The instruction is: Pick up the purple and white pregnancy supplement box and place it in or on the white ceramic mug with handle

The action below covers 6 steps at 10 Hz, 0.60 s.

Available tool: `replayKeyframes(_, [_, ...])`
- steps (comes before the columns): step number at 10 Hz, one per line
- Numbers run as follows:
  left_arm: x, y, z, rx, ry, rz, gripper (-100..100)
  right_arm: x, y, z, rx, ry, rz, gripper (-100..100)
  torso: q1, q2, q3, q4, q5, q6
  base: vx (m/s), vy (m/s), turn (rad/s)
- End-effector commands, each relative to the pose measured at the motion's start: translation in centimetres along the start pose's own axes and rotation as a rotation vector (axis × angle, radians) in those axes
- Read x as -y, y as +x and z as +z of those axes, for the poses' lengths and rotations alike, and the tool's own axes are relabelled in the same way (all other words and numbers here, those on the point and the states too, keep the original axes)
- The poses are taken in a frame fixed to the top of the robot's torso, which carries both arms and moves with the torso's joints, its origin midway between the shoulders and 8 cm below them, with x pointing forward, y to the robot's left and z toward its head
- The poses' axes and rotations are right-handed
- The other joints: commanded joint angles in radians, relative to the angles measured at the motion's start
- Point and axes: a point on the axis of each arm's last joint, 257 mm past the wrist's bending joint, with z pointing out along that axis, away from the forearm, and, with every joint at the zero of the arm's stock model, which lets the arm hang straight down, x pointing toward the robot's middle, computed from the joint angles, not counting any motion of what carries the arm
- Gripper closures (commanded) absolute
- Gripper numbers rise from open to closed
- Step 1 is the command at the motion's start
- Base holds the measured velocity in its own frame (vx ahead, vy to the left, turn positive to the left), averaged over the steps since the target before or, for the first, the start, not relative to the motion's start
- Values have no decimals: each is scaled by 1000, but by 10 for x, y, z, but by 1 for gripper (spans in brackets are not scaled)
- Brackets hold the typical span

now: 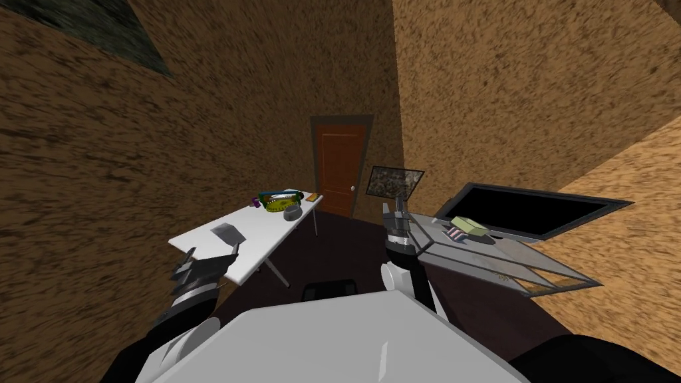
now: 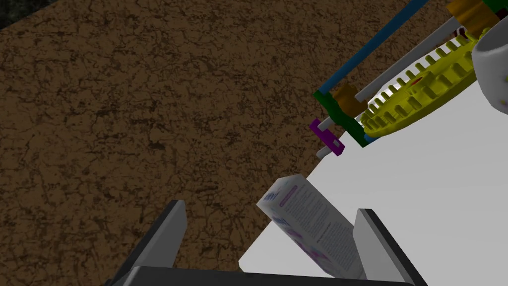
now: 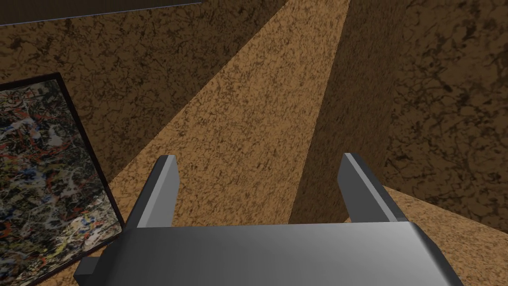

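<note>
The white box with purple print [image 2: 310, 223] stands near the corner of the white table [image 2: 421, 198], and it looks grey in the head view [image 1: 227, 234]. My left gripper [image 2: 270, 233] is open, low at the table's near edge [image 1: 211, 254]. The box stands beyond both fingers, while one finger hangs off the table's side. I cannot tell whether the near finger touches the box. The mug [image 1: 291, 213] stands farther along the table, its pale rim [image 2: 491, 64] beside a toy. My right gripper [image 1: 397, 209] is raised and open [image 3: 258, 193].
A yellow gear toy with blue, green and purple rods [image 2: 397, 99] lies beyond the box, beside the mug. A brown door [image 1: 340, 169] stands behind the table. To the right is a grey table [image 1: 505, 262] with a pale box [image 1: 469, 227]. Dark floor lies between them.
</note>
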Motion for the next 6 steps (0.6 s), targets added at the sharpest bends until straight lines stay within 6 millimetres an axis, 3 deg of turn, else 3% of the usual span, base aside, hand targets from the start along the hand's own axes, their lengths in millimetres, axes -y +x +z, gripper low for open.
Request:
replayKeyframes(1, [6, -22, -2, 55, 16, -59, -100, 0, 0, 0, 0, 0, 0, 0, 0, 0, 0, 0, 0, 0, 213, -157, 210])
replayKeyframes(2, [7, -23, -2, 60, 18, -72, -100, 0, 0, 0, 0, 0, 0, 0, 0, -3, -1, -1, 0, 0, 151, -96, 70])
replayKeyframes(6, [24, -70, 0, 169, 74, -212, -100, 0, 0, 0, 0, 0, 0, 0, 4, -3, -2, -1, 1, 0, 178, -91, 159])
